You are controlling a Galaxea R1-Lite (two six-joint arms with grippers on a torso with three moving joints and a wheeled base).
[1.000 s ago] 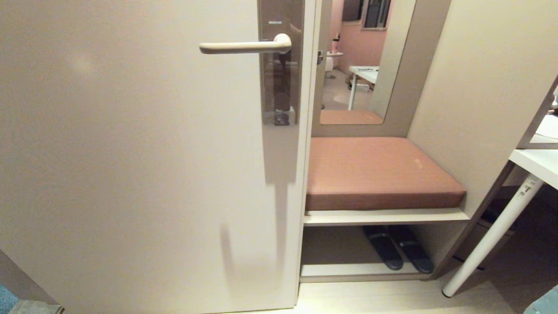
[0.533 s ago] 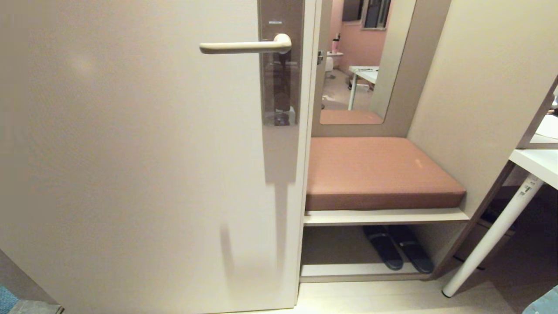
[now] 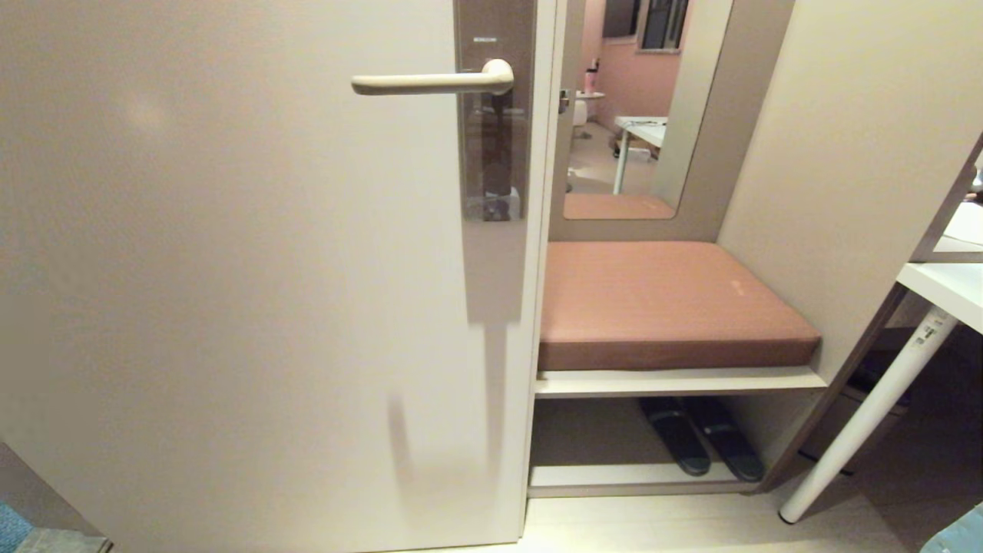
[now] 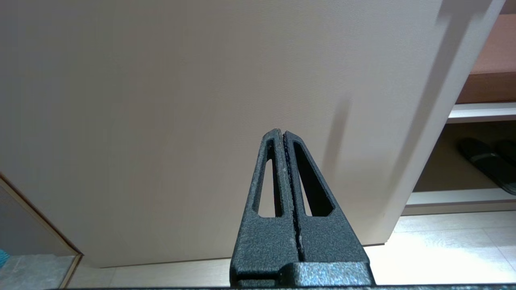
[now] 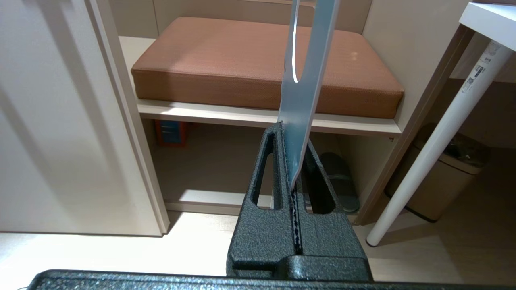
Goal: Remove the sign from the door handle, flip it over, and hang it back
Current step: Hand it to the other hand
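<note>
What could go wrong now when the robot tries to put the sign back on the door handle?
The sign is pinched only by its bottom tip in the right tool, so it could twist or slip out while being lifted. It is also seen edge-on, so its hole may be hard to line up with the door handle. The handle sits high above both parked arms, a long reach, and the sign could knock the door.

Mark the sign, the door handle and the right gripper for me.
sign (image 5: 302,76): right wrist view, middle of its flat blade.
door handle (image 3: 430,83): head view, middle of the lever.
right gripper (image 5: 291,161): right wrist view, between fingertips clamping the sign.
</note>
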